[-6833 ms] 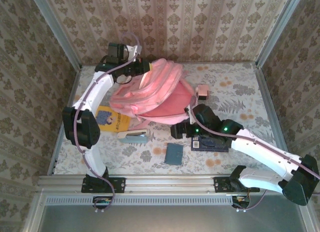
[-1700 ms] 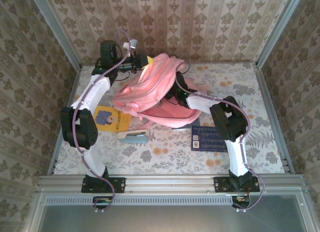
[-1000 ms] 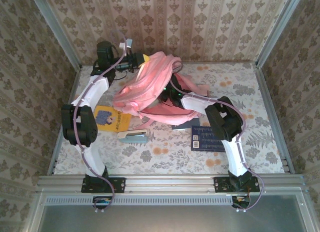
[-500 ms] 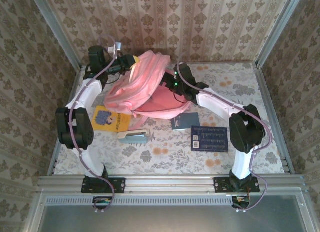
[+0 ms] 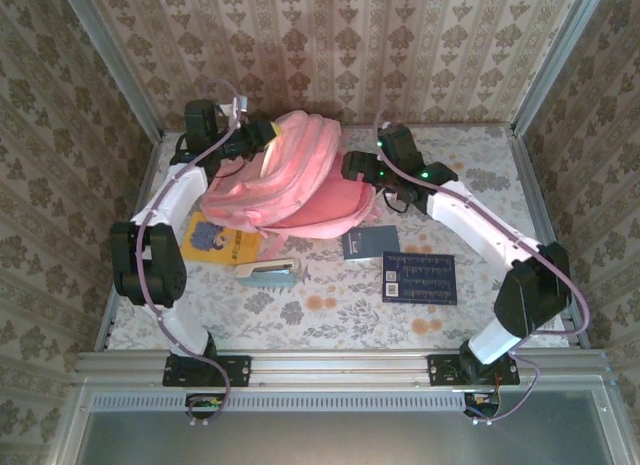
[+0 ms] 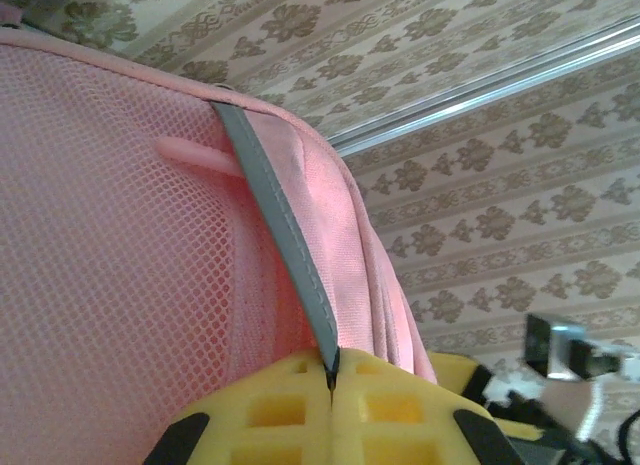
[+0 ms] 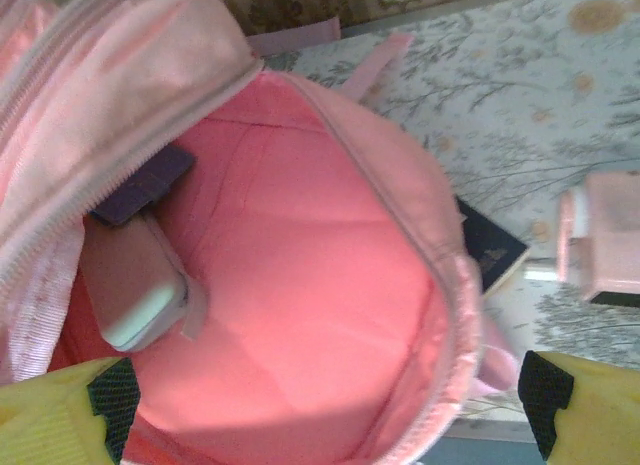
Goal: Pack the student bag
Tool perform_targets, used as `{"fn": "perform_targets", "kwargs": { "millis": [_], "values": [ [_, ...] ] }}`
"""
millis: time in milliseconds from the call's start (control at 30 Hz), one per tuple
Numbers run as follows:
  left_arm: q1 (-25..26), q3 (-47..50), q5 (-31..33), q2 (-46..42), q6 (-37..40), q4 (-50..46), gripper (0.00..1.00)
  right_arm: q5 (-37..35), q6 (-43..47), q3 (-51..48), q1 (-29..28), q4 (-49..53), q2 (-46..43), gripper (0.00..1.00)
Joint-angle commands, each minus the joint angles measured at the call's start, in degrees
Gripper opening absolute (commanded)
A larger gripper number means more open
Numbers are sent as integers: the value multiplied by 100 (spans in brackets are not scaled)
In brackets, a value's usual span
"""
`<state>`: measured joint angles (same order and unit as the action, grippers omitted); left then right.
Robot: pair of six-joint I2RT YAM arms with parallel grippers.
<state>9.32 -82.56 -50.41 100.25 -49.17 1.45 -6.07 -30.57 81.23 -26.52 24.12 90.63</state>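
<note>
The student bag (image 5: pixel 290 180) lies at the far left-centre of the table (image 5: pixel 490 160), with its top end raised off the surface. The left jaws are closed on the grey strap (image 6: pixel 280 225) at the bag's top, which is pinched between the yellow pads (image 6: pixel 270 410) in the left wrist view. The lift is judged to be there so the main compartment is pulled open and its mouth is turned toward the right arm.

The right jaws are spread wide and nothing is held in them. They are placed just at the open mouth, facing into the pink lining. A pale case (image 7: pixel 135 290) and a dark purple item (image 7: pixel 145 185) are seen inside, against the left side, so packing is judged partly done.

Unpacked on the table:
- A yellow book (image 5: pixel 220 237) is beside the bag's left.
- A light blue item (image 5: pixel 268 274) is near the yellow book.
- A small dark blue booklet (image 5: pixel 370 242) is at the bag's rim, partly hidden behind it in the right wrist view.
- A dark gridded book (image 5: pixel 420 277) is just beside the booklet.
- A small pink box (image 7: pixel 600 245) is seen to the bag's right.

The empty right jaws are judged ready for the next pick. The pink box is nearest.
</note>
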Motion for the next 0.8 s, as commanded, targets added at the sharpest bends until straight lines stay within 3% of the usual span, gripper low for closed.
{"fn": "perform_targets", "kwargs": {
  "millis": [0, 400, 767],
  "values": [
    [68, 137, 278, -462, 421, -113, 0, -155, 640, -41, 246, 635, -103, 100],
    [108, 662, 311, -543, 162, 408, 0, -150, 768, 612, 1134, 1579, 840, 100],
    [-29, 764, 433, -715, 268, 214, 0, 205, 1211, 1512, 1640, 2320, 1986, 100]
  ]
}}
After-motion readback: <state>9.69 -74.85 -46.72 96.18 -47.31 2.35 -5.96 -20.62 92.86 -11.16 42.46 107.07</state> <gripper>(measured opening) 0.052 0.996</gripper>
